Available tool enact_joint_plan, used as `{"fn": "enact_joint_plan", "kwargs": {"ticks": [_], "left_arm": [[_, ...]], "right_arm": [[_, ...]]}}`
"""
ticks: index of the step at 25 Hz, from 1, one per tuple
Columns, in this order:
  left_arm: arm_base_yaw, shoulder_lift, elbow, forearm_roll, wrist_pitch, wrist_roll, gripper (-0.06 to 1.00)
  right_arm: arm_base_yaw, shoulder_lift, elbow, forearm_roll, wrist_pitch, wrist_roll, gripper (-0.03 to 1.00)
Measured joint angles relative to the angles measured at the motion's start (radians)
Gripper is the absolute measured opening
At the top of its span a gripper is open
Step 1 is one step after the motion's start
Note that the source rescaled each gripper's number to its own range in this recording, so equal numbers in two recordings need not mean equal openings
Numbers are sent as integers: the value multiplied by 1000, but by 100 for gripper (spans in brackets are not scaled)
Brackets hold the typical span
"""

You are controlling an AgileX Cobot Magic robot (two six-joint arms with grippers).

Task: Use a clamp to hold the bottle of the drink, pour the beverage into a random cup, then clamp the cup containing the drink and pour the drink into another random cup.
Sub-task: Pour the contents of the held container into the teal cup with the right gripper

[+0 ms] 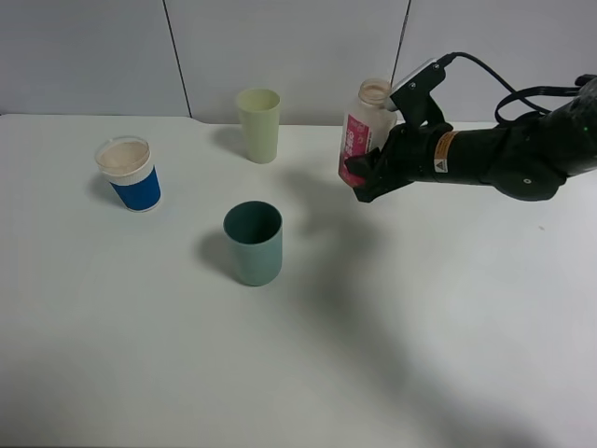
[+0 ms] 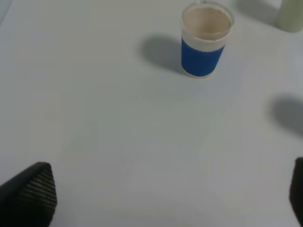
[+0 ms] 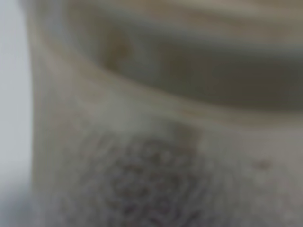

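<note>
The right gripper (image 1: pixel 366 179) is clamped on the lower label of the bottle (image 1: pixel 367 126), which it holds upright. Bare table (image 1: pixel 420 327) lies between the bottle and the teal tumbler (image 1: pixel 253 243). The yellow-green cup (image 1: pixel 258 124) stands behind the tumbler, and the blue-banded cup (image 1: pixel 131 175) stands far left. The left gripper (image 2: pixel 170 187) has its fingers wide apart.

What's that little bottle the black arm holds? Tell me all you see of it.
The bottle is small, clear plastic, with a wide uncapped neck and a pink-red label. It is nearly upright, leaning slightly, beside the yellow-green cup, not touching. The right gripper is shut on its lower half.
</note>
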Motion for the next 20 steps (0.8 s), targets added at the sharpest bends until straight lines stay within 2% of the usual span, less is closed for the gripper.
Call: {"fn": "enact_joint_plan", "kwargs": {"ticks": [6, 10, 20], "left_arm": [[0, 0, 0, 0, 0, 0, 100], [0, 0, 0, 0, 0, 0, 100], [0, 0, 0, 0, 0, 0, 100]], "right_arm": [[69, -11, 0, 6, 53, 0, 2], [120, -11, 0, 46, 68, -2, 2], [225, -39, 1, 90, 193, -90, 2]]}}
